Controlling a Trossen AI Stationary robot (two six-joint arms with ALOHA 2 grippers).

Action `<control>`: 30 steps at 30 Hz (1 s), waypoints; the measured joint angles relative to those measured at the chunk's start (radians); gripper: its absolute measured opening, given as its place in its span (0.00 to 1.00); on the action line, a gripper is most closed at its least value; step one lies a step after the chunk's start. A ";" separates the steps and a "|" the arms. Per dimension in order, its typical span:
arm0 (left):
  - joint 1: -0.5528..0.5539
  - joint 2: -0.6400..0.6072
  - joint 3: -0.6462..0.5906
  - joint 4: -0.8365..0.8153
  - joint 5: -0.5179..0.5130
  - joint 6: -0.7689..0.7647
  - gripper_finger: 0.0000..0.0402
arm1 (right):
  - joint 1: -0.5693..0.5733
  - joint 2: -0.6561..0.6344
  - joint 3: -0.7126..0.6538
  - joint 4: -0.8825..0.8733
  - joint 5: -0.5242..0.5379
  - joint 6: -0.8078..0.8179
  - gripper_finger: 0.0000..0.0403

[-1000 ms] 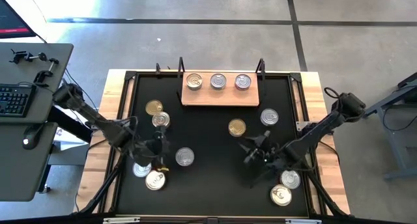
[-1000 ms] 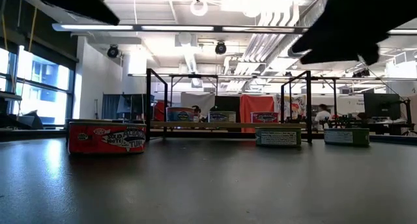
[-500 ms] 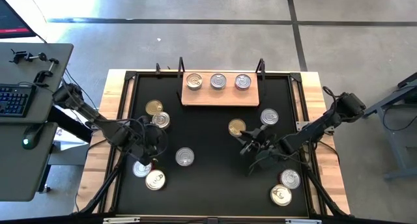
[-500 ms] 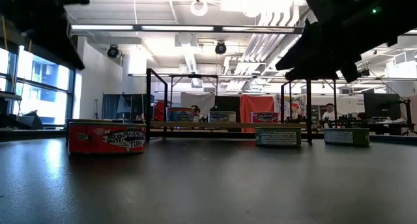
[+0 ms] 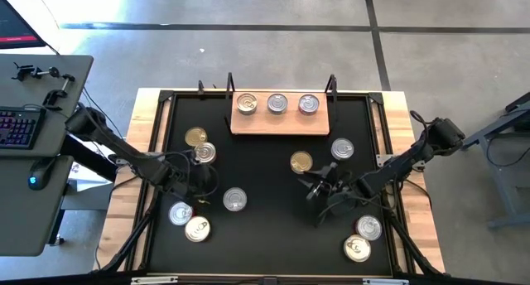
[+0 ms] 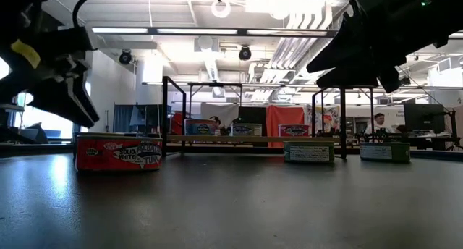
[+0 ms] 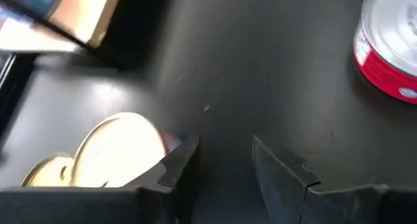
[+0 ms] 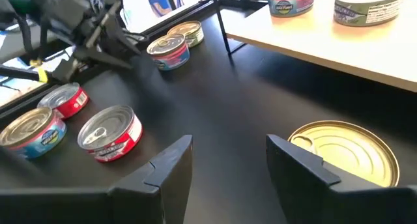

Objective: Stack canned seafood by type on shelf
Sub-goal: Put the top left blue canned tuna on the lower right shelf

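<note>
Jaws on both your grippers stand spread and empty. Your right gripper (image 5: 316, 185) hovers just beside the gold-lidded tin (image 5: 301, 162) on the table (image 5: 265, 235). Your left gripper (image 5: 201, 176) sits near a silver tin (image 5: 204, 153). Three tins (image 5: 277, 104) stand in a row on the shelf (image 5: 280, 123), the rest lie scattered over the mat.

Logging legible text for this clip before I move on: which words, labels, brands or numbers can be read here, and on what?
"SOLID WHITE": roughly legible on the red tin at the left of the low view; its remaining print is too small.
Labels on the three shelf tins, the two right-hand tins and the wrist-view tins: coloured print, unreadable.
Tin lids from above: no text.
</note>
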 joint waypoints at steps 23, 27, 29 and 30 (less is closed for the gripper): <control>0.069 0.000 -0.086 0.025 -0.134 0.079 0.24 | -0.029 0.000 0.000 0.016 0.007 -0.006 0.45; 0.107 0.000 -0.086 0.023 -0.106 0.080 0.24 | -0.025 0.000 0.000 0.016 0.004 -0.001 0.45; 0.128 0.000 -0.086 0.023 -0.080 0.086 0.24 | -0.025 0.000 0.000 0.016 -0.002 0.000 0.45; 0.140 0.000 -0.086 0.023 -0.062 0.096 0.24 | -0.025 0.000 0.000 0.016 -0.002 -0.003 0.45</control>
